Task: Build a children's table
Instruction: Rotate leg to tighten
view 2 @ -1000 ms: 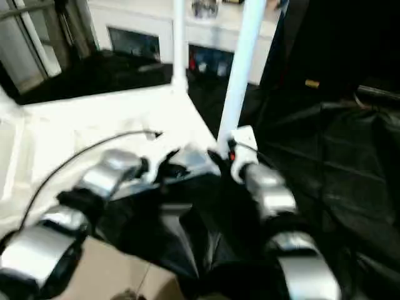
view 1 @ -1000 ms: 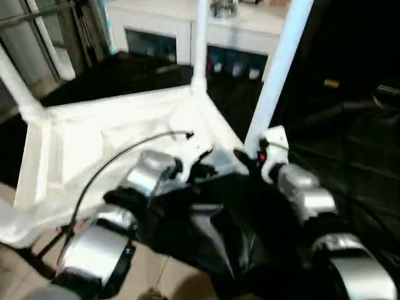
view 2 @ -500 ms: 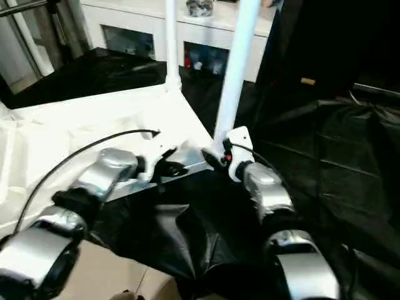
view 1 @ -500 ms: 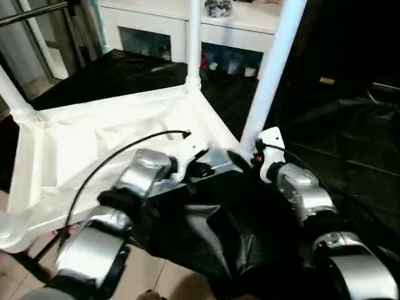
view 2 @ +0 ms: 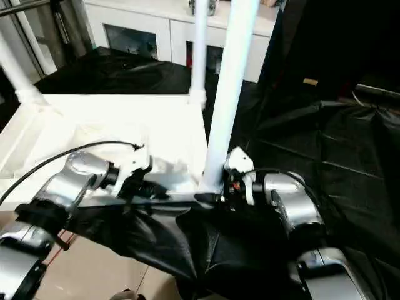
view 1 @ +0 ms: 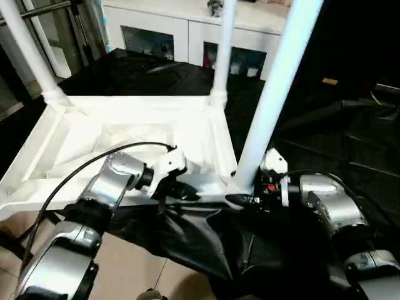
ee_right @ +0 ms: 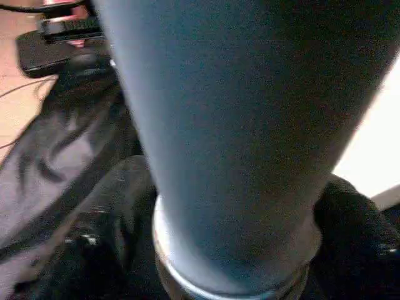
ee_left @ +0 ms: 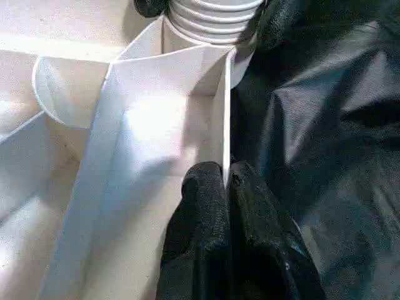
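The white tabletop (view 1: pixel 125 131) lies upside down, ribbed underside up, on black sheeting. Three white legs stand in its corner sockets: far left (view 1: pixel 28 50), far right (view 1: pixel 222 56) and near right (view 1: pixel 275 94). My left gripper (view 1: pixel 181 190) is at the near rim; in the left wrist view (ee_left: pixel 226 181) its black fingers are shut on the thin rim wall, just short of the ribbed leg base (ee_left: pixel 212 19). My right gripper (view 1: pixel 240 200) is at the foot of the near right leg. In the right wrist view (ee_right: pixel 231 250) a finger (ee_right: pixel 106 237) presses each side of the leg's collar.
A white glass-door cabinet (view 1: pixel 162 31) stands behind the tabletop. Crumpled black sheeting (view 1: pixel 350 125) covers the right side and hangs over the near edge. A black cable (view 1: pixel 94 162) arcs over my left forearm. Tan floor (view 1: pixel 125 269) shows at the lower left.
The tabletop has shifted, bringing the far left leg further into sight. Both grippers stay at the near rim and the near right leg's foot, which now sit lower in the picture.
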